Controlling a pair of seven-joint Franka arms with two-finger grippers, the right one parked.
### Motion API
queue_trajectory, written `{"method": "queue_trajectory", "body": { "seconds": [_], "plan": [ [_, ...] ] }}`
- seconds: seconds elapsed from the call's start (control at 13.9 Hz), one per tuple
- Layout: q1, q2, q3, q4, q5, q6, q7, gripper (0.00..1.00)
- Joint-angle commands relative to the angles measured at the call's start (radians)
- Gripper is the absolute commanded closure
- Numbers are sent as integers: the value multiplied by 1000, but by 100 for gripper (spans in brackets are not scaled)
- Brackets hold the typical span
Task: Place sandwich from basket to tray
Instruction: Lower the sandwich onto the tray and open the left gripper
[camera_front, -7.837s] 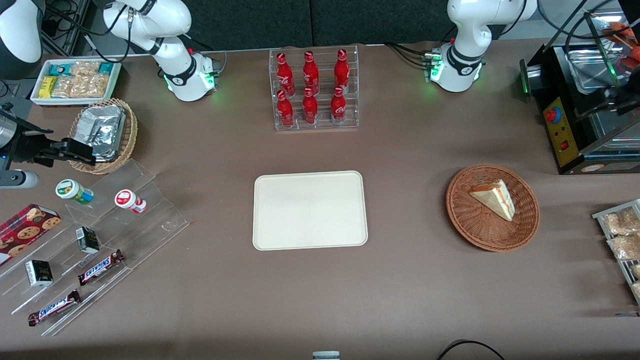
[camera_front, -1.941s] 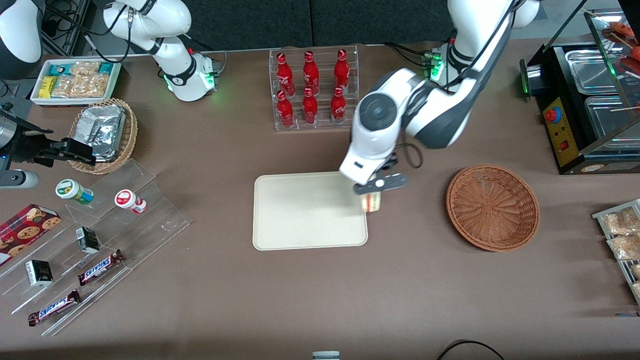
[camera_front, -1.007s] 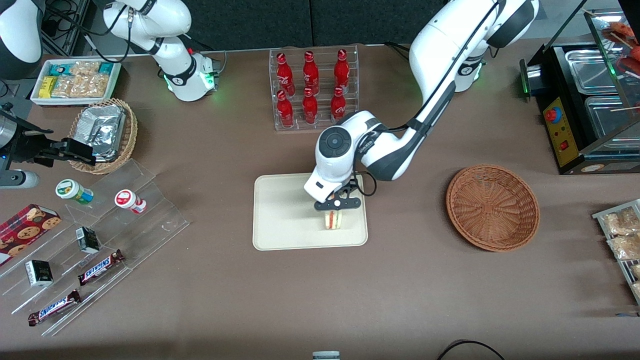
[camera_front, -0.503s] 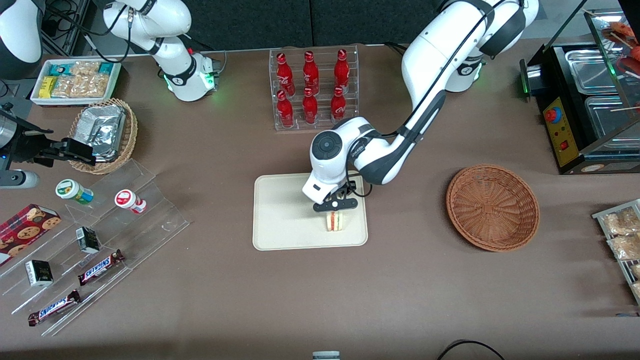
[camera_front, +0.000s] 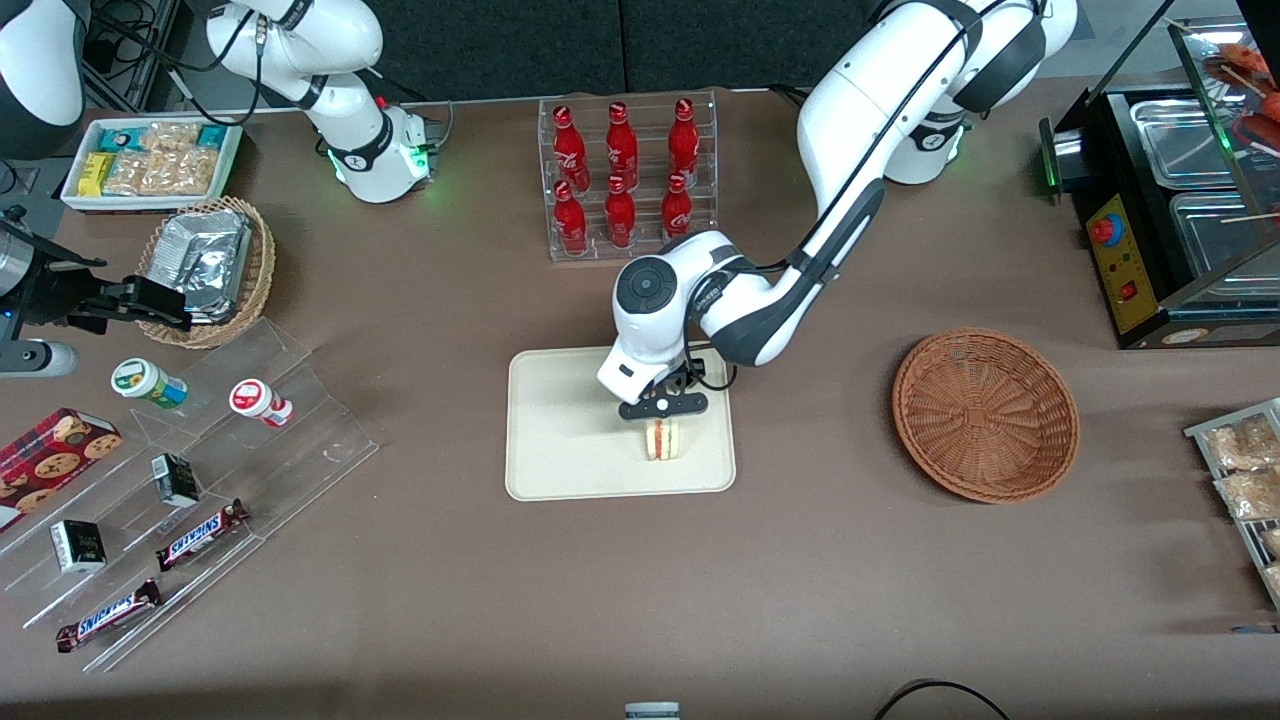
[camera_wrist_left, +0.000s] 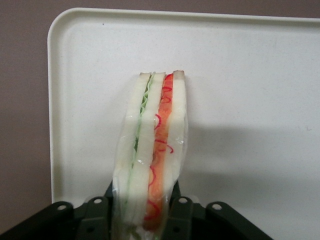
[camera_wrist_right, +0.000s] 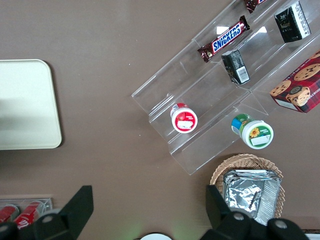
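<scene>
The sandwich (camera_front: 661, 440) (camera_wrist_left: 152, 150), white bread with green and red filling, stands on edge over the cream tray (camera_front: 560, 420) (camera_wrist_left: 250, 75) (camera_wrist_right: 25, 100), near the tray's end that faces the basket. My left gripper (camera_front: 662, 418) (camera_wrist_left: 142, 202) comes down from above and is opening around the sandwich, one black finger at each bread face. Whether the sandwich rests on the tray floor I cannot tell. The reddish-brown wicker basket (camera_front: 985, 415) sits empty toward the working arm's end of the table.
A clear rack of red bottles (camera_front: 628, 180) stands farther from the front camera than the tray. Toward the parked arm's end are a tan basket of foil packets (camera_front: 205, 268), a white snack bin (camera_front: 150, 160) and acrylic shelves (camera_front: 200, 480). A black warmer (camera_front: 1170, 200) stands past the basket.
The sandwich left the basket in my gripper and was carried over the tray. In the last half second the gripper and sandwich shifted slightly toward the parked arm's end.
</scene>
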Motion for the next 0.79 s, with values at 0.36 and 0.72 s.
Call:
{"method": "queue_trajectory", "body": {
  "seconds": [0.36, 0.72],
  "plan": [
    [-11, -62, 8, 62, 33, -101, -27, 0],
    [2, -248, 13, 93, -37, -261, -27, 0]
  ]
}}
